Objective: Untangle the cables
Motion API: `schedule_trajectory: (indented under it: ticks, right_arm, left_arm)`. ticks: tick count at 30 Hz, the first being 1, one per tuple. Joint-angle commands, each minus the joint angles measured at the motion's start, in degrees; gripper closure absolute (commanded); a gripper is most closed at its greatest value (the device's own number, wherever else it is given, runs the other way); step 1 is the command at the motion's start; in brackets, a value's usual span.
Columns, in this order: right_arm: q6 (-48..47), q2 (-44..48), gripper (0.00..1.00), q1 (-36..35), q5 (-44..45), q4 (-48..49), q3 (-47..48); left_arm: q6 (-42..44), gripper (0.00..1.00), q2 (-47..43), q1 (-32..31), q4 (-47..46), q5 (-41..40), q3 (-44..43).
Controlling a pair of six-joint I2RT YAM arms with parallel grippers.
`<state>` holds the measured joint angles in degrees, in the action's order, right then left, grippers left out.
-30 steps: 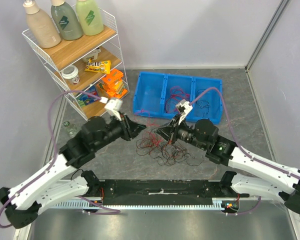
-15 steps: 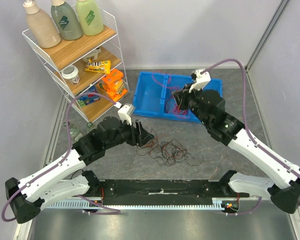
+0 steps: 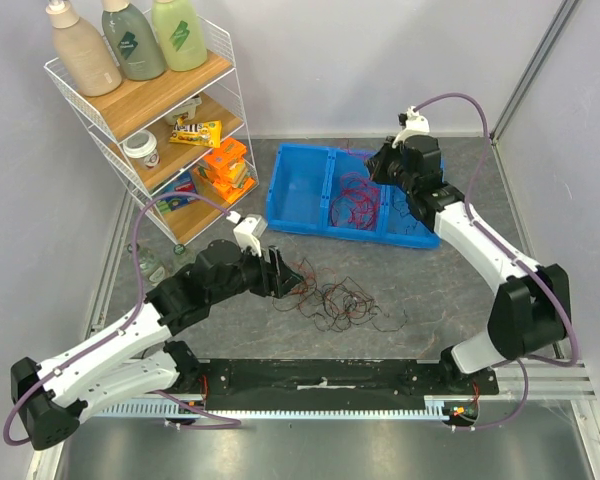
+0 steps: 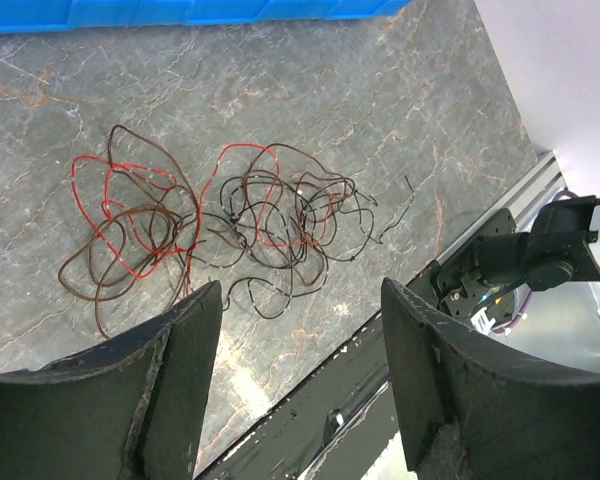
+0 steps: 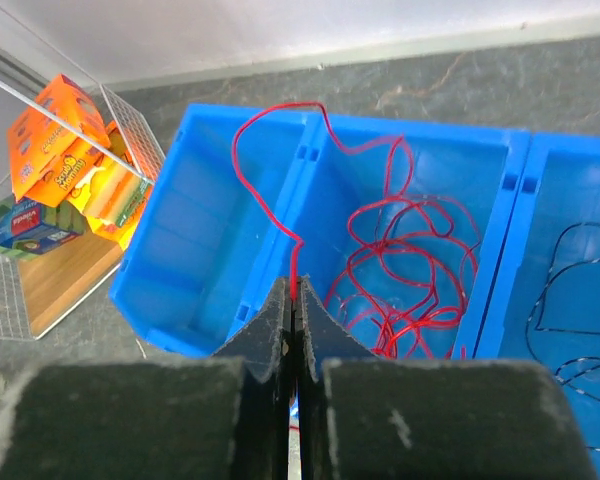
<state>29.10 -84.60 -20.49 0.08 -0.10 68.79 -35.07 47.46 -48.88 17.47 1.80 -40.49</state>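
Marbled tabletop (image 3: 460,290); wrist view alone shows right claw (image 5: 292,292) pinching red cable (image 5: 295,262).

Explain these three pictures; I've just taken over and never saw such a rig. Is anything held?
Two white-and-black robot arms are bolted at the table's near edge. One picture looks down on both; the other two come from cameras on each wrist. The left gripper stands open, pointed at a loose tangle of thin red and black wires on the grey stone-patterned table. The right gripper is shut on a thin red wire above the blue plastic three-compartment bin, whose middle compartment holds more red wire. Thin black wires lie in the compartment beside it.
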Motion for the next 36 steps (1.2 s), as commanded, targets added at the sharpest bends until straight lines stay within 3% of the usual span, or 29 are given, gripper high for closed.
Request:
schedule_trajectory:
  ticks: [1,12,17,20,23,26,29,36]
  right_arm:
    - [6.66,-1.01,1.0,1.33,-9.03,7.03,-3.12]
    - [5.53,3.04,1.0,1.42,-7.03,8.1,-15.97]
    - [2.28,-0.64,0.99,1.42,-2.54,11.08,-13.61]
    - [-0.18,-7.49,0.96,1.16,-3.5,7.67,-5.54]
    - [-3.08,-11.55,0.85,-0.25,-2.02,2.23,0.27]
    - [-6.33,-10.77,0.59,-2.18,3.24,-5.42,2.22]
    - [-8.0,-6.13,0.4,-4.46,7.73,-9.56,-0.67]
    - [-10.47,11.36,0.28,-12.89,14.87,-15.45,-15.69]
  left_arm:
    - [0.18,0.29,-1.84,0.28,-1.92,0.13,1.29]
    - [-1.14,0.29,-0.44,0.37,-4.46,2.59,2.7]
    - [-2.19,0.3,1.23,0.28,-5.87,2.94,3.75]
    - [-3.51,0.3,2.28,0.28,-6.92,2.77,5.24]
    - [-4.65,0.28,3.86,0.28,-5.79,0.84,6.65]
    - [-4.74,0.28,7.81,0.45,-4.91,1.62,6.65]
    - [-4.48,0.28,11.85,0.37,-5.87,1.72,7.18]
    - [-3.07,0.41,17.75,0.63,-4.82,-3.91,4.9]
